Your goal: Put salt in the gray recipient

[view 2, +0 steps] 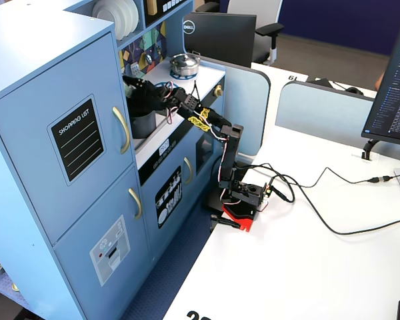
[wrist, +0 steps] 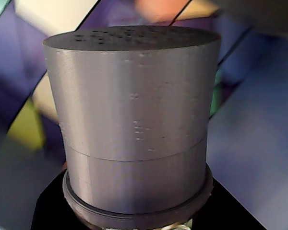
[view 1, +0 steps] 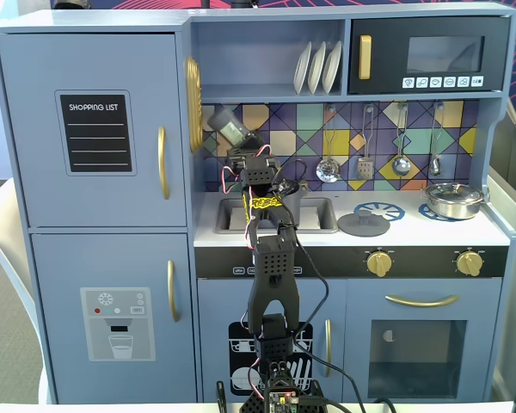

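Salt (view 1: 230,126) is clamped in the jaws, raised and tilted against the far tiled wall, above the sink's left end. Wrist view: cap (wrist: 132,110) fills the frame. Gray recipient (view 2: 143,123) sits below (partly hidden); tip further, holes down, centred over it.

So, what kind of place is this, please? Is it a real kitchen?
Probably not: it looks like a blue toy kitchen standing beside white desks in an office. A monitor and an office chair show in a fixed view, and the small robot arm is mounted on the desk.
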Available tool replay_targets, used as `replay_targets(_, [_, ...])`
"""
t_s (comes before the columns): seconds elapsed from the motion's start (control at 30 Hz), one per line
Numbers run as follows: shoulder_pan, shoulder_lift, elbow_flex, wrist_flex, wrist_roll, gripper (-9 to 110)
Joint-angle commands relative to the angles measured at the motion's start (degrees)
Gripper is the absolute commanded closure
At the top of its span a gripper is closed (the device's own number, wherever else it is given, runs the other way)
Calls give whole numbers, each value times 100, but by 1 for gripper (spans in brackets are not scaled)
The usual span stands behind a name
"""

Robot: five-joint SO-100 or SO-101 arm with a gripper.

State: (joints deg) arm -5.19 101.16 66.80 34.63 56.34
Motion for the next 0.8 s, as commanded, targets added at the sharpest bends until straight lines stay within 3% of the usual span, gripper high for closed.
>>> replay_targets(0.0, [0,158,-721,176,-9,101])
replay_targets(0.13, [18,-53,-1143,1424,255,101])
replay_targets(0.23, [62,9,-896,1529,264,101])
replay_targets(0.4, [-62,510,246,-562,-281,101])
replay_targets(0.47, [-105,483,185,-879,-360,101])
replay_targets(0.63, [-35,70,-729,492,-26,101])
replay_targets(0.77, [141,114,-404,949,35,101])
